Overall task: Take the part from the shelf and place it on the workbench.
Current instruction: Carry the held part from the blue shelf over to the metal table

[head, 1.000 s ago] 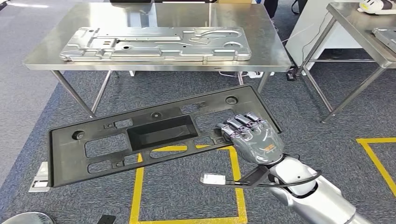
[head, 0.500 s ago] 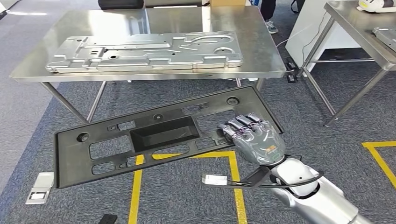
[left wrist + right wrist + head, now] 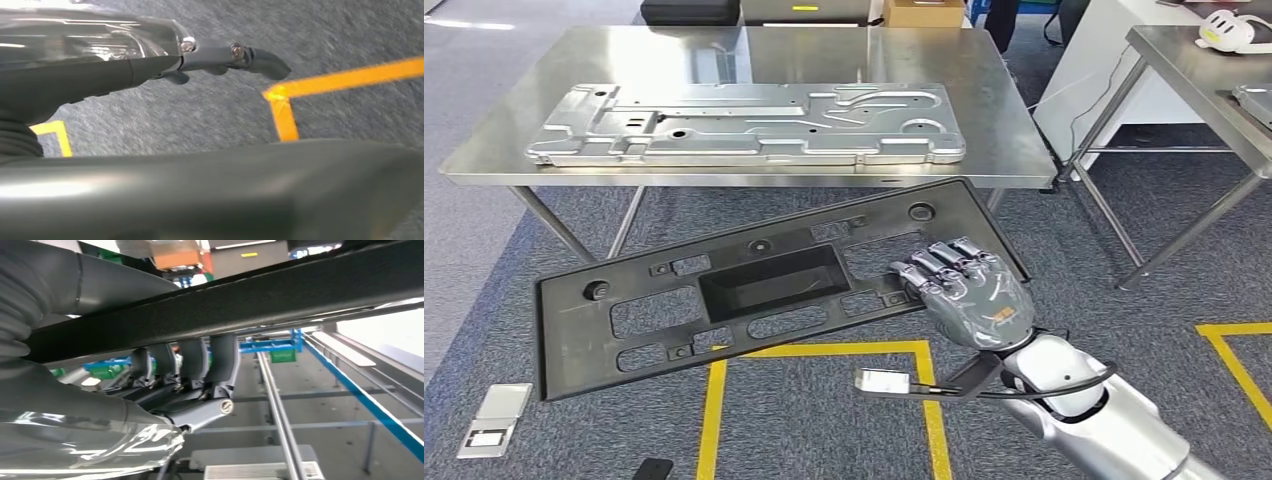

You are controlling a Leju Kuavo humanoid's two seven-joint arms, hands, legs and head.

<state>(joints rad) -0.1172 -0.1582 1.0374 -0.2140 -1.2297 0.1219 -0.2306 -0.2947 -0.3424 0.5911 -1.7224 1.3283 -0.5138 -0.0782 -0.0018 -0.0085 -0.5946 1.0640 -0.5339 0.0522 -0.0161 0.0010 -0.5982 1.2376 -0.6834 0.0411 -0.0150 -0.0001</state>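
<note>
We've got the black part (image 3: 754, 290) gripped w/ right hand (image 3: 969, 295) at 1 end; stiff, long, likely tips. Left hand (image 3: 225, 55) state: empty.

Silver R arm (image 3: 1104, 425), black cable; grey hand (image 3: 969, 295) w/ dark fingers (image 3: 934, 262), small orange mark.

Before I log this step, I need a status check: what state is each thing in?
Black plastic panel: held off the floor, tilted, not yet on the bench.
Right hand: gripping the panel's edge.
Steel workbench: carries a flat metal plate.
Left hand: holding nothing, over carpet.
</note>
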